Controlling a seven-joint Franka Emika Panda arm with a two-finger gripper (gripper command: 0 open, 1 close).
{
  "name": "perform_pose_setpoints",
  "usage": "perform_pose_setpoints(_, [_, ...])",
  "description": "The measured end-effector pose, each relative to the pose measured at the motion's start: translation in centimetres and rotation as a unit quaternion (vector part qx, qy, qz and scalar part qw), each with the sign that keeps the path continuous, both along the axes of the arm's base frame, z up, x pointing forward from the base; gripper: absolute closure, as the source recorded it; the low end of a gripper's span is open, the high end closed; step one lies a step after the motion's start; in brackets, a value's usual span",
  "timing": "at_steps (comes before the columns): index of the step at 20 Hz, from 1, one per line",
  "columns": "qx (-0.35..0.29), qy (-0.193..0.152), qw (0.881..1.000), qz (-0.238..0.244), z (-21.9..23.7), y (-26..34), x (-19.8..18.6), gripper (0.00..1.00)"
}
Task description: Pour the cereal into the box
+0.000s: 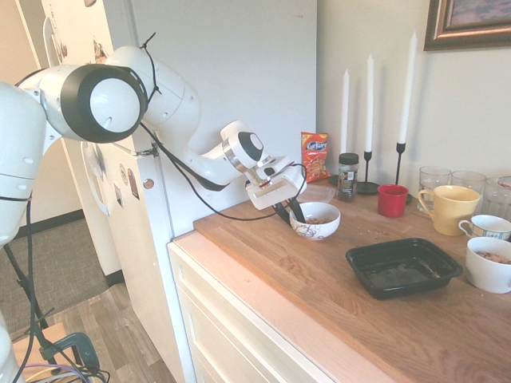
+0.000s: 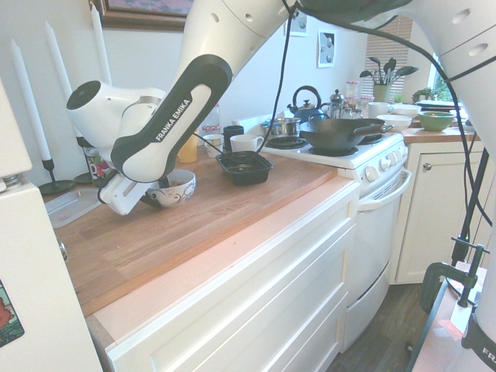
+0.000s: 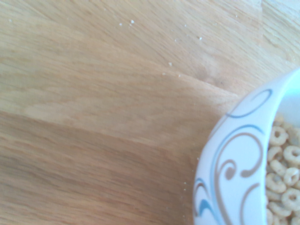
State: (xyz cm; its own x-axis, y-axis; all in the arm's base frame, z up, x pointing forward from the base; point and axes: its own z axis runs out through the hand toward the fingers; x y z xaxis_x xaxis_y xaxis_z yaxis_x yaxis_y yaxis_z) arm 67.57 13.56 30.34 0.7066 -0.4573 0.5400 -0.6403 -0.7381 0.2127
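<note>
Right then, the gripper (image 1: 292, 212) sat at the near rim of the swirl-patterned bowl (image 1: 317, 221), one finger dipped inside; whether it pinched the rim I couldn't tell. Cereal (image 3: 282, 176) lay in the bowl. The black tray (image 1: 402, 266) waited further along the counter (image 1: 319, 295), toward the stove-side end.

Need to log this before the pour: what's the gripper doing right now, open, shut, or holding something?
Gripper: fingers straddle the rim of the cereal bowl, one inside, one outside; whether they have clamped it cannot be told.
</note>
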Motion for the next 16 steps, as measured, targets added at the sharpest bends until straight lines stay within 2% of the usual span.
perform_pose_setpoints(12, [0.008, -0.001, 1.000, -0.016, -0.2, -2.2, 0.3, 1.00])
perform_pose_setpoints(16, [0.020, -0.013, 1.000, -0.021, 1.6, -2.1, 0.3, 1.00])
